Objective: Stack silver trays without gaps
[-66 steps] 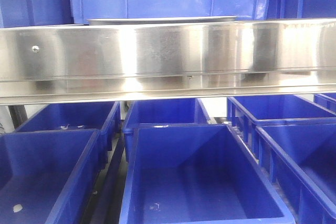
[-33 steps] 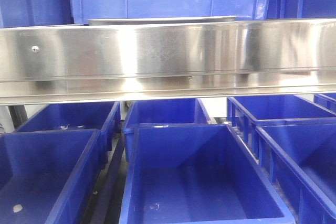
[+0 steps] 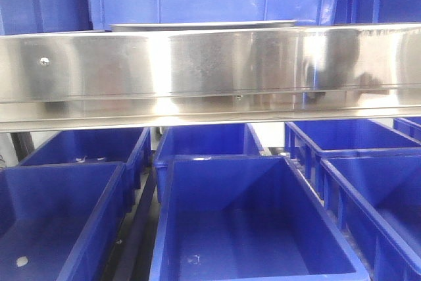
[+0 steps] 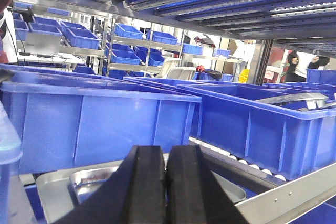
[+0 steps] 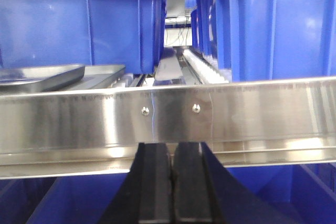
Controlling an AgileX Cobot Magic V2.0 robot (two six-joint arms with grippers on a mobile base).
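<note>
Warehouse racking fills every view: rows of blue bins [image 4: 94, 124] on roller shelves, with more shelving and bins receding behind them in the left wrist view and steel channel rails overhead. I take the brushed-steel shelf rail [image 3: 210, 74] as my landmark; it runs across the whole front view, with one screw head near its left end.

Below the rail, front view: open blue bins in two rows, the centre bin [image 3: 250, 222] nearest the camera. Small pale scraps lie on the floors of the bins at lower left. Above the rail, more blue bin walls, and a thin silver edge of a tray [image 3: 200, 25] shows just over the rail's top lip.

Left wrist view: silver trays [image 4: 63, 190] sit on the shelf just behind the left claw [image 4: 166, 182], one shallow pan resting inside a wider one. The left claw's black pads [image 4: 147, 182] are pressed together, gripping nothing. Another steel piece lies inside a bin at far right.

Right wrist view: the right claw [image 5: 171, 182] sits just below and in front of the rail, pads together, nothing between them. Above the rail at left, a tray [image 5: 42, 77] rests tilted on another flat pan [image 5: 102, 73]. Two screws show at the rail's middle.

No legible writing or labels on anything I can see.
</note>
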